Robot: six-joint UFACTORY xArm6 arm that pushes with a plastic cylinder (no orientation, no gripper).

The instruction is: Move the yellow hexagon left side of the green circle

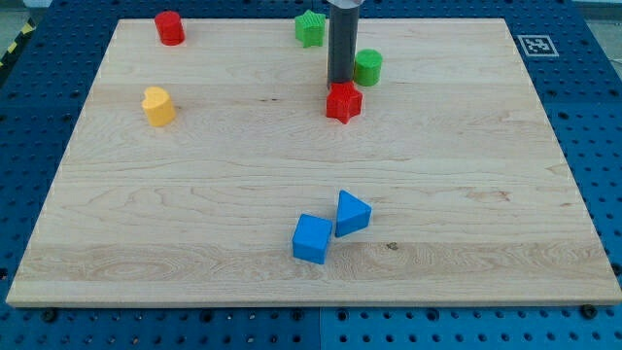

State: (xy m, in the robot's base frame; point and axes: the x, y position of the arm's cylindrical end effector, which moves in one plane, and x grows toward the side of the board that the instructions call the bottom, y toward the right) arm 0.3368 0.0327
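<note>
The yellow heart (157,106) lies at the board's left, below the red cylinder. The green circle (367,67) stands near the view's top, right of centre. My rod comes down from the top edge and my tip (339,84) rests just left of the green circle and right above the red star (343,101), touching or almost touching it. The yellow heart is far to the left of my tip.
A red cylinder (169,27) sits at the top left. A green star (310,28) sits at the top, left of the rod. A blue cube (312,238) and a blue triangle (352,213) lie together low in the middle. The wooden board (486,194) lies on a blue pegboard.
</note>
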